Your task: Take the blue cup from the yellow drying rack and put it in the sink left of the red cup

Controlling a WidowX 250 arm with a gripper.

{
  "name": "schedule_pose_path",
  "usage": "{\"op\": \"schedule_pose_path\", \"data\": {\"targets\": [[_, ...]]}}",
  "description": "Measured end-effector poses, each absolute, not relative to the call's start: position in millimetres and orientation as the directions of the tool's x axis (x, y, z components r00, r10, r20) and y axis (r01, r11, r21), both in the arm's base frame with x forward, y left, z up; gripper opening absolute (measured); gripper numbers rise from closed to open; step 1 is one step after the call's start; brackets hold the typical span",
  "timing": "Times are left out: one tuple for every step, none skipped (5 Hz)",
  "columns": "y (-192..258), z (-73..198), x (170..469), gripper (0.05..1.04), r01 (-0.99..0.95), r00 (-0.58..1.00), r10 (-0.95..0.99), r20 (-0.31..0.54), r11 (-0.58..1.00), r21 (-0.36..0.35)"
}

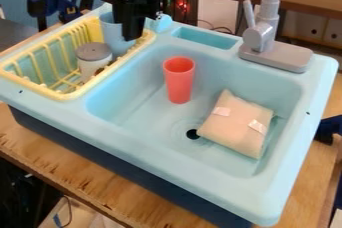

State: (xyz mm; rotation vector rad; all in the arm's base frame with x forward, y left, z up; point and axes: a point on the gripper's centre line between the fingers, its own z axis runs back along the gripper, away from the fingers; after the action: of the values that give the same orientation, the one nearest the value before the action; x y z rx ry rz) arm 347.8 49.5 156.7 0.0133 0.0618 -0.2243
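The black two-finger hand (133, 32) hangs down from the top edge over the back right corner of the yellow plastic dish rack (93, 87); it overlaps the light blue plastic cup (114, 33) that stands in that corner, and I cannot tell how far open the hand is, nor whether it grips the cup or is just beside it. In the same rack, nearer the front, stands a white cylindrical container with a grey lid (93, 61).

The rack sits in the left part of a light blue plastic toy sink with a dark blue base (151, 105); in the basin to its right a coral-red plastic cup (179, 79) stands with its mouth up; to the right of that a beige, pillow-like packet with two pale strips of tape (237, 126) lies beside the dark round drain hole (192, 134). A grey toy faucet (274, 54) rises from the sink's back right; a narrow recessed tray (207, 38) lies to its left, and the whole sink stands on a wooden bench (67, 162).
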Motion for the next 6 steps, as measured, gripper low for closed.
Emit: {"op": "schedule_pose_path", "data": {"targets": [[52,164,348,0.088,0.243,0.969,-0.244,-0.047,0.969,-0.031],[52,178,347,0.088,0.264,0.964,-0.265,-0.015,0.964,-0.041],[51,203,343,0.088,0.303,0.952,-0.301,0.053,0.952,-0.042],[46,238,320,0.088,0.356,0.925,-0.352,0.144,0.934,-0.005],[41,262,283,0.088,0.398,0.899,-0.39,0.2,0.917,-0.002],[33,243,263,0.088,0.422,0.901,-0.411,0.139,0.905,-0.061]]}}
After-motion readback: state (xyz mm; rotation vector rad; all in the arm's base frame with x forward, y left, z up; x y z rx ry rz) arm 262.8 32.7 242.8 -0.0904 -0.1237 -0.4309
